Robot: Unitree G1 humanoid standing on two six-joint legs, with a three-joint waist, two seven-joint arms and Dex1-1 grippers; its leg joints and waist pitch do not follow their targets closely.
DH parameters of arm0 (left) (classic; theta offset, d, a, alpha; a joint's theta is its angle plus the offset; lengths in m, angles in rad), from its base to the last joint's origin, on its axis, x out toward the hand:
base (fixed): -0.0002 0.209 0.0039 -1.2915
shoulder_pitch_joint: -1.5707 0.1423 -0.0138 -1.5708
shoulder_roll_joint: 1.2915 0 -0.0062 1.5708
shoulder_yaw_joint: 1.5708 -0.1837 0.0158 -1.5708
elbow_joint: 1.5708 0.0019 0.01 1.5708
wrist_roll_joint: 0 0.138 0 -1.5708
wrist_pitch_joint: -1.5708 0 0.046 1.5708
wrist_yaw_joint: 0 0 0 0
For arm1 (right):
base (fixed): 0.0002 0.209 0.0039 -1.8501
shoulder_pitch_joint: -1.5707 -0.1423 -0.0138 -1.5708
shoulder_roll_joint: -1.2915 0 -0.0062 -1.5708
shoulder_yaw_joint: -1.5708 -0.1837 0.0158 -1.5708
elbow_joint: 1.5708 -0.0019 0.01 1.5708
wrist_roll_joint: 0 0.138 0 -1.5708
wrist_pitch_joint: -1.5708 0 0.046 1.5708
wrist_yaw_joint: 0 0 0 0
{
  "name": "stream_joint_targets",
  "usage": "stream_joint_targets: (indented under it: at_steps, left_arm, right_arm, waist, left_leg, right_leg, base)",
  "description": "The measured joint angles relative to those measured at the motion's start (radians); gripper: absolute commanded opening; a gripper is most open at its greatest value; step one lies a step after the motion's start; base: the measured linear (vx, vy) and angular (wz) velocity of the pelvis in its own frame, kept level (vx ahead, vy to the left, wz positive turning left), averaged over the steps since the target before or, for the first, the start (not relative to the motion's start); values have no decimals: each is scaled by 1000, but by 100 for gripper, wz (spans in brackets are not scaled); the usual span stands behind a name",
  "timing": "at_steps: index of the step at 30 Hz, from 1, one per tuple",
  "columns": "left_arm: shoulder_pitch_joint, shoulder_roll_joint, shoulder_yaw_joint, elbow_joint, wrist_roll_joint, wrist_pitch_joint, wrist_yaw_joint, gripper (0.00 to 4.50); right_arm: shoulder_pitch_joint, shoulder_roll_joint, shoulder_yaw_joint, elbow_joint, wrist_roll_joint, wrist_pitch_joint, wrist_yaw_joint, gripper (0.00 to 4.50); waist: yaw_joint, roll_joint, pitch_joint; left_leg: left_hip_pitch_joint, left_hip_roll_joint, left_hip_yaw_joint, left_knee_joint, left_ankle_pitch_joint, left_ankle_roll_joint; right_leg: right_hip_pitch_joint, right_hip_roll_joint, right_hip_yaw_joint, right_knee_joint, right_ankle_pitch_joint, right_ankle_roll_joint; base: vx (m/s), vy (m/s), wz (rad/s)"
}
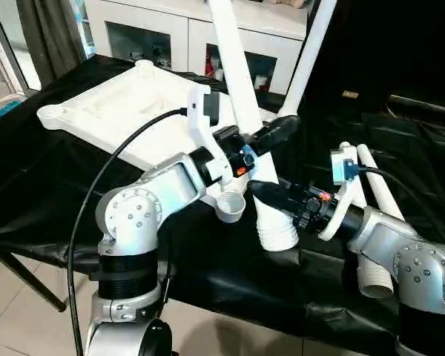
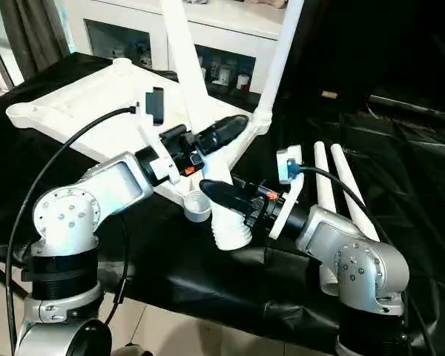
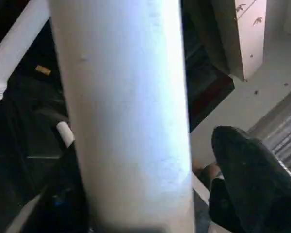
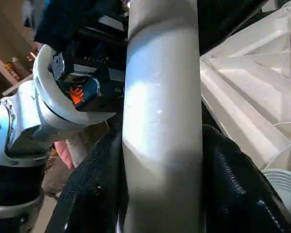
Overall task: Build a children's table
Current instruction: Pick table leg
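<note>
While arms cross, both hands (image 1: 263, 137) (image 1: 271, 194) grip leg (image 1: 237, 81).

Both silver forearms reach inward, the left gripper (image 1: 261, 141) higher and the right gripper (image 1: 271, 194) just below it, each with its black fingers clamped around a leg (image 1: 233, 74).

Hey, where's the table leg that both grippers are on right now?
In the head views the leg stands steeply at centre, just off the tabletop's near corner, gripped by the left gripper above the right gripper.
</note>
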State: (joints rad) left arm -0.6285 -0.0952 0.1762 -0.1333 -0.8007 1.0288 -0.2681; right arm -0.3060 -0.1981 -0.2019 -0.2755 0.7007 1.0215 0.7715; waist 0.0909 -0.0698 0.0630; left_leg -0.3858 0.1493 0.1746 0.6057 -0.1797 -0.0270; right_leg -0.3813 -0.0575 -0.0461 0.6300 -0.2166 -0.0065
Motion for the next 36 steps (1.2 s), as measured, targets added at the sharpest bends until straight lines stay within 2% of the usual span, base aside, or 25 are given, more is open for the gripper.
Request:
stream_joint_targets:
  at_steps: [2, 5, 7, 9, 18, 23, 24, 26, 30, 31, 33, 36]
  left_arm:
    - [0, 0, 7, 2, -12, 5, 0, 335]
    - [-1, 1, 14, 2, -12, 8, 6, 327]
    - [-1, 1, 14, 2, -12, 9, 10, 289]
    - [-1, 4, 14, 5, -12, 9, 13, 286]
    - [-6, 9, 23, 31, -26, 17, 26, 210]
    - [-25, 30, 14, 39, -20, 16, 27, 194]
    - [-26, 33, 9, 41, -16, 16, 27, 193]
    - [-31, 40, 0, 44, -6, 15, 29, 191]
    - [-50, 58, -21, 51, 42, -12, 44, 191]
    - [-52, 70, -29, 51, 58, -25, 45, 190]
    - [-54, 91, -48, 51, 90, -36, 50, 190]
    - [-64, 138, -111, 51, 170, -58, 70, 190]
  right_arm:
    - [0, -3, 4, 0, 2, -6, 0, 187]
    - [0, -3, 6, 0, 4, -10, 0, 187]
    - [0, -3, 9, 0, 4, -11, -3, 187]
    - [0, -6, 12, 0, 5, -14, -4, 187]
    - [0, -7, 16, 3, 12, -38, -30, 187]
    - [3, -8, 33, 3, 7, -76, -44, 187]
    - [5, -8, 35, 3, 3, -80, -45, 222]
    - [11, -10, 44, 3, -2, -89, -50, 257]
    - [22, -21, 62, 2, -21, -91, -68, 265]
    - [22, -23, 71, 2, -35, -95, -80, 300]
    - [15, -23, 90, 3, -67, -98, -117, 300]
    - [-44, -42, 166, 11, -146, -92, -198, 303]
  waist:
    - [0, 0, 0]
    - [-1, 0, 0]
    - [-1, 0, 0]
    - [0, 0, 0]
    - [0, 1, 1]
    - [-1, 3, 1]
    - [0, 4, 2]
    - [0, 5, 2]
    - [0, 6, 3]
    - [-1, 8, 4]
    - [-3, 9, 4]
    - [-4, 11, 5]
  left_leg:
    - [0, 0, 0, 0, 0, 0]
    - [0, 0, 0, 0, 0, 0]
    - [0, 0, 0, 0, 0, 0]
    - [0, 0, 0, 0, 0, 0]
    - [0, 0, 0, -1, 0, 0]
    - [0, 0, 0, -1, 0, 0]
    - [0, 0, 0, -1, 0, 0]
    - [0, 0, 0, -1, 0, 0]
    - [0, 0, 0, -1, 0, 0]
    - [0, 0, 0, -1, 0, 0]
    - [1, 0, 0, -1, 0, -1]
    - [1, 0, 0, -2, 2, -3]
  right_leg:
    - [0, 0, 0, 0, 0, 0]
    - [0, 0, 0, 0, 0, 0]
    - [0, 0, 0, 0, 0, 0]
    - [0, 0, 0, 0, 0, 0]
    - [0, 0, 0, 0, 0, 0]
    - [0, 0, 0, 0, 0, 0]
    - [0, 0, 0, 0, 0, 0]
    - [0, 0, 0, 0, 0, 0]
    - [0, 0, 0, 0, 0, 0]
    - [0, 0, 0, 0, 0, 0]
    - [0, 0, 0, 0, 0, 0]
    - [-1, 0, 0, 0, 2, 1]
  base:
    - [0, 0, 0]
    - [0, 0, 0]
    - [0, 0, 0]
    - [0, 0, 0]
    - [0, 0, 0]
    - [0, 0, 0]
    - [0, 0, 0]
    - [0, 0, 0]
    - [0, 0, 0]
    - [0, 0, 0]
    - [0, 0, 0]
    - [0, 0, 0]
